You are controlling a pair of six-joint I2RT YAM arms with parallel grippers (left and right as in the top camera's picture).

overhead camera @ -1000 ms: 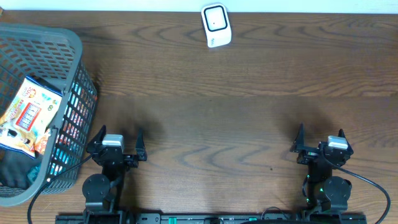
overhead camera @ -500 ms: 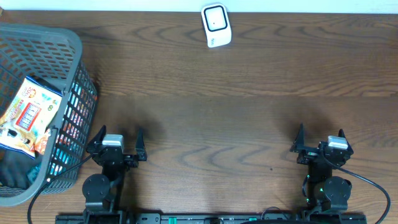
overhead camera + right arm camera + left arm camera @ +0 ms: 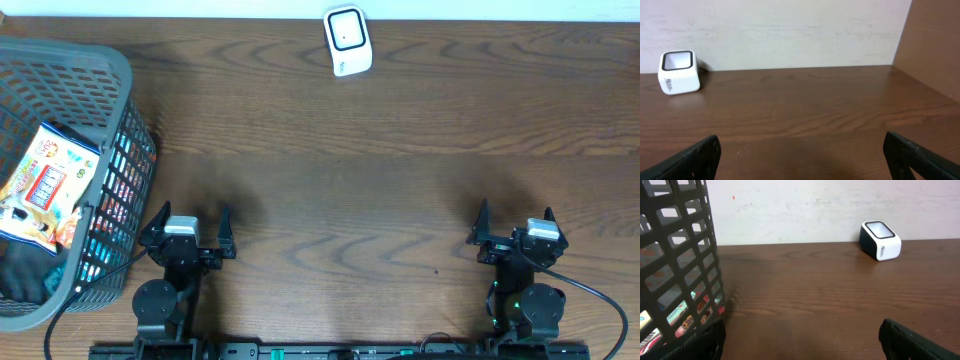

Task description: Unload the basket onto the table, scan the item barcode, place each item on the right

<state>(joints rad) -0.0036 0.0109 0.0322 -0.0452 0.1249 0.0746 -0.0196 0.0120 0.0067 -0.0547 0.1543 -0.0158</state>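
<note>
A colourful snack packet (image 3: 42,186), the item, lies inside the grey mesh basket (image 3: 125,80) at the far left. The white barcode scanner (image 3: 347,41) stands at the table's far edge, and shows in the left wrist view as the same scanner (image 3: 880,240) and in the right wrist view too (image 3: 678,71). My left gripper (image 3: 190,222) rests open near the front edge, just right of the basket, nothing between its fingers. My right gripper (image 3: 516,222) stands open at the front right, also holding nothing.
The basket wall (image 3: 675,265) fills the left of the left wrist view, more packets showing through its mesh. A wooden side panel (image 3: 935,45) rises at the table's right. A dark object (image 3: 22,272) lies in the basket's near corner.
</note>
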